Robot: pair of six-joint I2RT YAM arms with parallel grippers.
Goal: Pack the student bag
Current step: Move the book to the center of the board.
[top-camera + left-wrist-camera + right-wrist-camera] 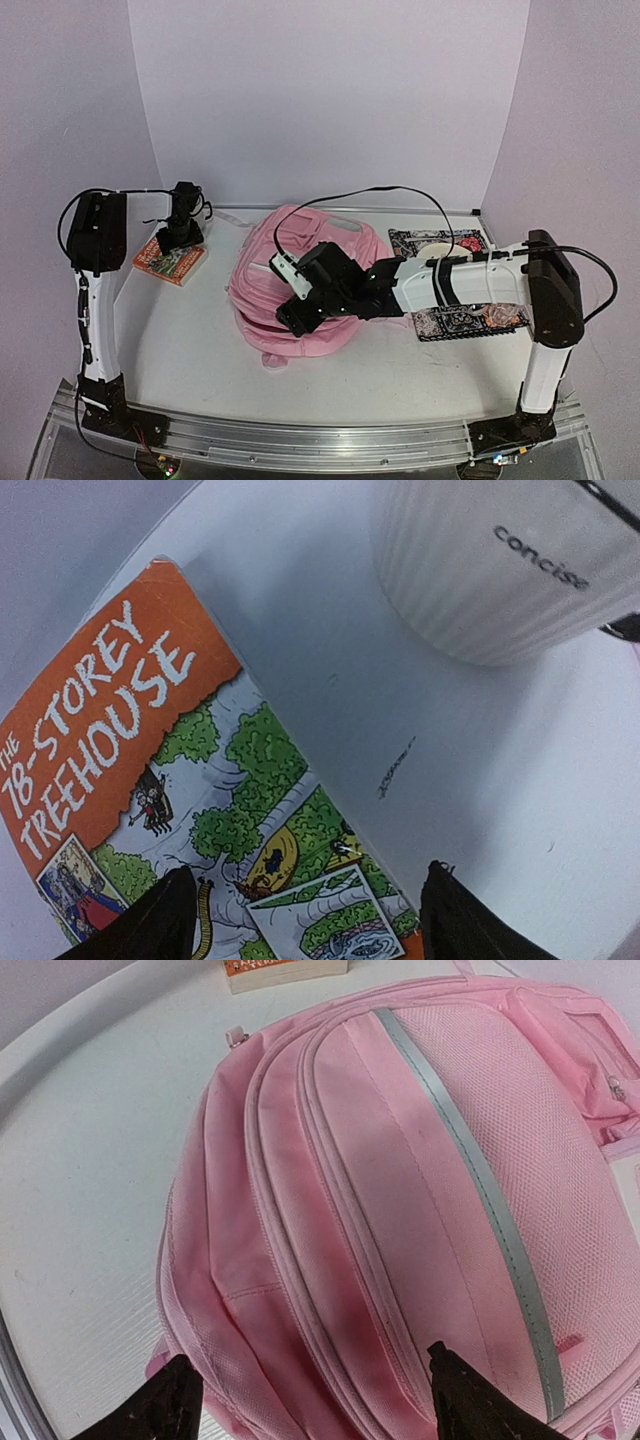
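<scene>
The pink student bag [300, 280] lies flat in the middle of the table, zips shut; it fills the right wrist view [400, 1220]. My right gripper [296, 312] hovers over the bag's near left part, open and empty, fingertips [460, 1400] wide apart above the zipped seams. A book, "The 78-Storey Treehouse" [170, 260], lies at the back left. My left gripper [182, 235] hangs just over its far edge, open and empty; the cover [160, 780] shows between its dark fingertips [150, 925].
A patterned dark cloth lies right of the bag, reaching from the back [440, 242] under my right forearm [470, 322]. A white ribbed cup marked "concise" [500, 570] stands close to the book. The book's edge [285, 970] shows beyond the bag.
</scene>
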